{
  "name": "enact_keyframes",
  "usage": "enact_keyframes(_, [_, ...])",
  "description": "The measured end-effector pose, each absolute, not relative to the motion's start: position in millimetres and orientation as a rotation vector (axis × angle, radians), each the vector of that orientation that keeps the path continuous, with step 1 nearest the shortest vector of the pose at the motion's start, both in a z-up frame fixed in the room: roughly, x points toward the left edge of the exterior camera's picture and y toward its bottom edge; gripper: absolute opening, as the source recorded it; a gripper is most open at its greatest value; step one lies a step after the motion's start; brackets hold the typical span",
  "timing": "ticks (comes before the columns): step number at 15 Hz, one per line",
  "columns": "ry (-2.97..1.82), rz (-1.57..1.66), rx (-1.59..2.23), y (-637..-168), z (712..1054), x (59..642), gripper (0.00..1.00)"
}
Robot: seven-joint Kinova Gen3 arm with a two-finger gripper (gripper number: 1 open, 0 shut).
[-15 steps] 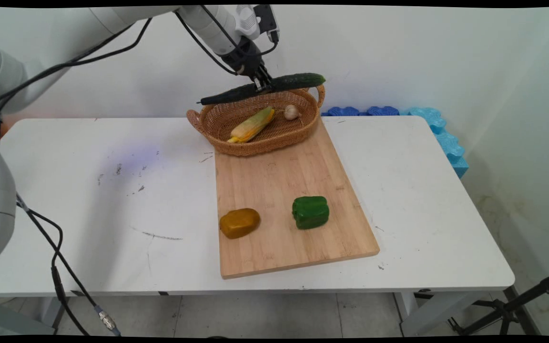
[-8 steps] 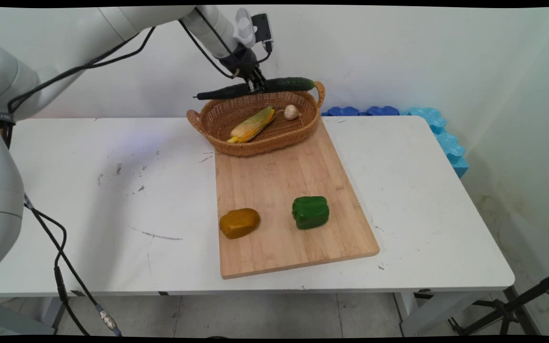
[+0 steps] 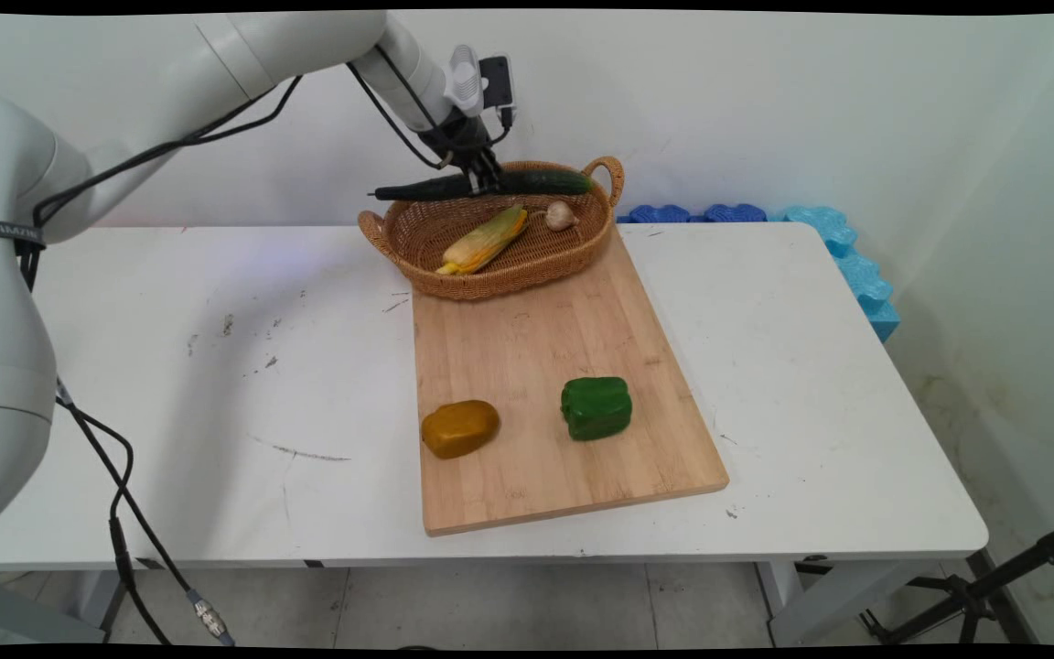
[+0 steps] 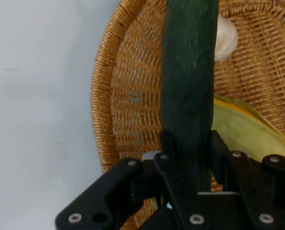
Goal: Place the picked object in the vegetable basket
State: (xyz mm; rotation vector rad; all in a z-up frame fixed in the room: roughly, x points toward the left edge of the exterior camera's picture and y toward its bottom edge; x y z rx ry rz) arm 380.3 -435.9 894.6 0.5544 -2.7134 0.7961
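While the hand (image 3: 481,176) is clenched on a long dark-green cucumber (image 3: 490,184), gripping it near the middle, the cucumber hangs level across the far rim of a wicker basket (image 3: 481,275), one end jutting out past the basket's left side and the other reaching toward the handle on its right. In the hand view the cucumber (image 4: 189,86) runs straight up from between the two fingers (image 4: 170,148), with the basket's woven wall (image 4: 128,96) directly under it, so it is over the basket but not laid down; whether its underside brushes the rim cannot be told. Inside the basket lie an ear of corn (image 3: 483,240) in its pale husk, slanting from the near left to the far right, and a garlic bulb (image 3: 562,215) just beside the corn's far tip, below the cucumber's right half. The basket stands on the far end of a wooden cutting board (image 3: 545,366), which rests on the white table (image 3: 170,384). Well away from the basket, at the board's near end, a brownish-yellow potato-like piece (image 3: 459,427) lies to the left and a green bell pepper (image 3: 596,407) to the right, apart from each other and untouched. Judged from this, two items are in the basket, one is held above it, and two remain on the board. Beyond the basket's right side, blue foam pieces (image 3: 765,216) line the wall.
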Motion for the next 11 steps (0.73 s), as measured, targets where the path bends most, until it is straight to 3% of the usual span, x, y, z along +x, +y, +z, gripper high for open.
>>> enact_keyframes(5, [-2.723,0.777,0.541,-439.7,881.6,384.7,0.0])
enact_keyframes(6, [-2.724,0.775,0.54,-440.4,879.8,385.5,1.0])
enact_keyframes(11, [-2.725,0.769,0.53,-441.6,875.4,390.8,1.0])
